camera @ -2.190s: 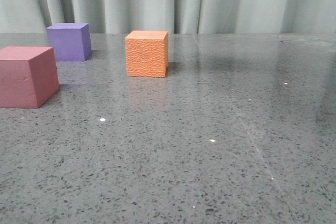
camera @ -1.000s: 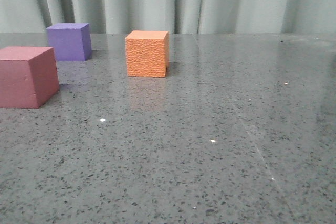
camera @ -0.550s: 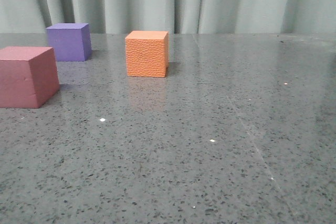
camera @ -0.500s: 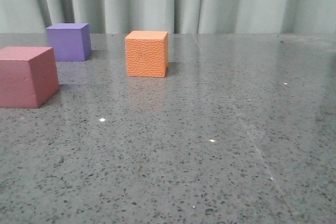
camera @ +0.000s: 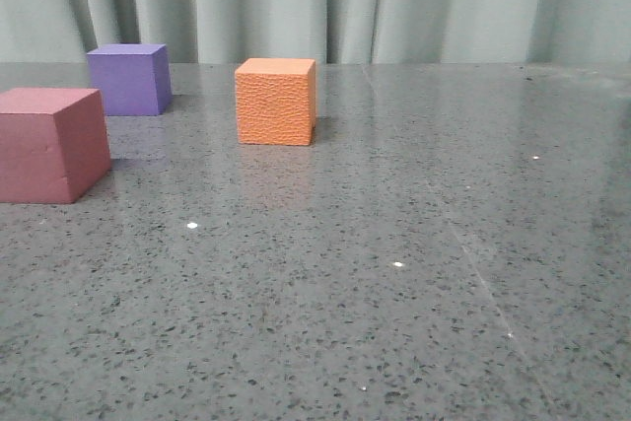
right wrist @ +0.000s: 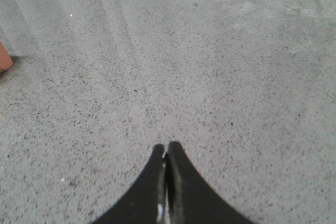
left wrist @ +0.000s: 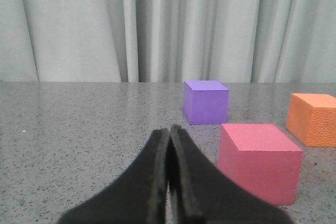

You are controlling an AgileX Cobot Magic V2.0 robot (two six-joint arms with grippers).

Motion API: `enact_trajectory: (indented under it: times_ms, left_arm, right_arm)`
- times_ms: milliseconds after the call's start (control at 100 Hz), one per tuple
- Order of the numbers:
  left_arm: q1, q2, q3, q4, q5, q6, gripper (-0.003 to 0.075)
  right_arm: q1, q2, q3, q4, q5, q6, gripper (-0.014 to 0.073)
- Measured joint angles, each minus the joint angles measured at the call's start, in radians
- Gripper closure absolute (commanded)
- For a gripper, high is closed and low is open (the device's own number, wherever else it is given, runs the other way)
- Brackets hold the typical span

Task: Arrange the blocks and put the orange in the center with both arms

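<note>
On the speckled grey stone bench [camera: 394, 273] stand three foam cubes, each flat on a face and apart from the others. The orange foam cube with a pebbled surface [camera: 276, 101] sits toward the far middle of the bench in the front view; the smooth purple foam cube [camera: 128, 78] is farther back and to its left, near the pale green pleated curtain [camera: 345, 2]; and the dusty pink-red foam cube [camera: 51, 143] is nearest the camera at the left edge, partly cut off by the frame. Neither arm shows in the front view. In the left wrist view the left gripper [left wrist: 169, 135] is held low over the bench and pointed roughly level toward the curtain, its two black fingers [left wrist: 155, 177] pressed together tip to tip with nothing between them. The pink-red cube lies just beside and slightly ahead of those fingers, the purple cube behind it, and the orange cube at the frame's edge, partly cropped. In the right wrist view the right gripper [right wrist: 167, 149] is tilted down toward bare bench surface, its black fingers [right wrist: 181, 187] likewise closed against each other and holding nothing. Only a small orange corner of the orange cube shows at the edge of that view, well apart from the fingers.
</note>
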Motion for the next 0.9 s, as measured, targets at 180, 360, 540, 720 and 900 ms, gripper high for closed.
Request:
enact_trajectory:
  times_ms: [180, 360, 540, 720, 900]
  left_arm:
    - [0.0, 0.0, 0.0, 0.0, 0.0, 0.0, 0.0739]
    - [0.0, 0.0, 0.0, 0.0, 0.0, 0.0, 0.0739]
    - [0.0, 0.0, 0.0, 0.0, 0.0, 0.0, 0.0739]
    - [0.0, 0.0, 0.0, 0.0, 0.0, 0.0, 0.0739]
    - [0.0, 0.0, 0.0, 0.0, 0.0, 0.0, 0.0739]
  right_arm:
    - [-0.061, -0.225, 0.168, 0.22, -0.11, -0.258, 0.0713]
    - [-0.066, -0.317, 0.274, 0.279, -0.184, -0.333, 0.0713]
    - [-0.07, -0.319, 0.321, 0.289, -0.23, -0.34, 0.0713]
    - [-0.07, -0.319, 0.321, 0.289, -0.242, -0.344, 0.0713]
    - [-0.07, -0.319, 0.321, 0.289, -0.243, -0.344, 0.0713]
